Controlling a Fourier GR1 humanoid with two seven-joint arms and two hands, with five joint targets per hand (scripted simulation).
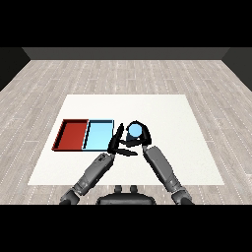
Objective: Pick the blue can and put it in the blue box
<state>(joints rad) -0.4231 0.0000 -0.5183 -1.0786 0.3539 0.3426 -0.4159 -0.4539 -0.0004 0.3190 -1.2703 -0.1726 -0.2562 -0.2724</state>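
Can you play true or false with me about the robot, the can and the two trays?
1. The blue can is inside the light blue tray. False: it is right of the tray, in the right robot hand.
2. The red tray lies left of the light blue tray. True.
3. The right robot hand curls round the can. True.
4. The left robot hand holds the can. False: its fingers are straight, beside the can.
5. The trays lie on a white table. True.

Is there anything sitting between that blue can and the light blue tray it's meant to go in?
In the head view, only the left hand lies there, its fingers straight, just right of the blue tray. The right hand curls round the blue can.
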